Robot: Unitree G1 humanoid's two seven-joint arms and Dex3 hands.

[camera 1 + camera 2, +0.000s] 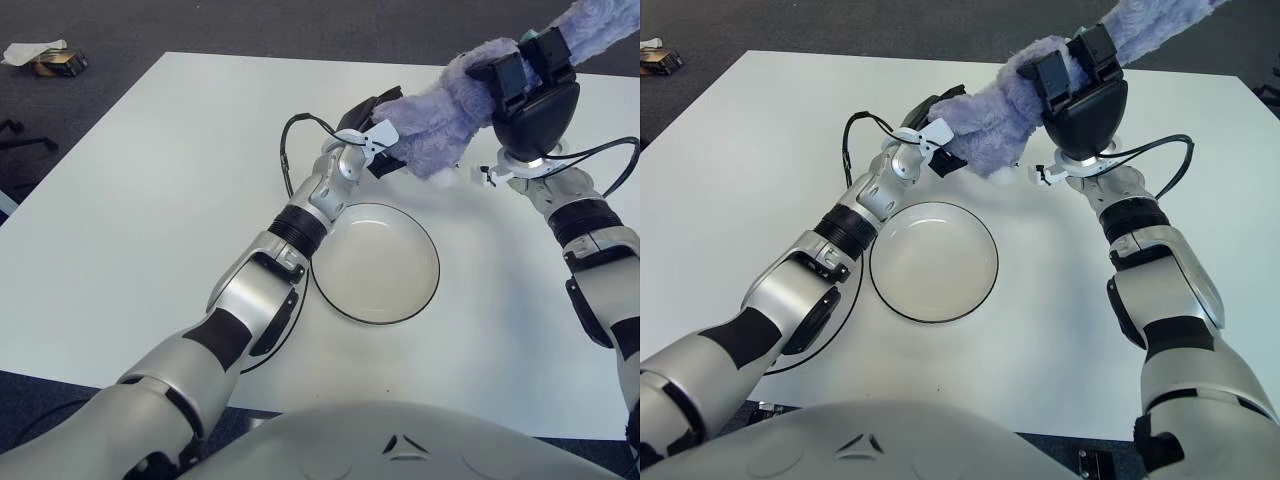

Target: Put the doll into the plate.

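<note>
Both hands grip the doll [440,125] — beyond the plate [375,262].

doll [440,120]: fuzzy lavender plush, long and limp, stretched diagonally, held up off the table beyond the plate's far rim
doll ends: lower end toward my left, upper end runs out of view at top right
plate [374,263]: round, white, thin dark rim, shallow, upright on the table, nothing in it
doll vs plate: apart, not touching

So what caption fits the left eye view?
Both hands hold a purple doll above the table, beyond the empty plate.
</note>
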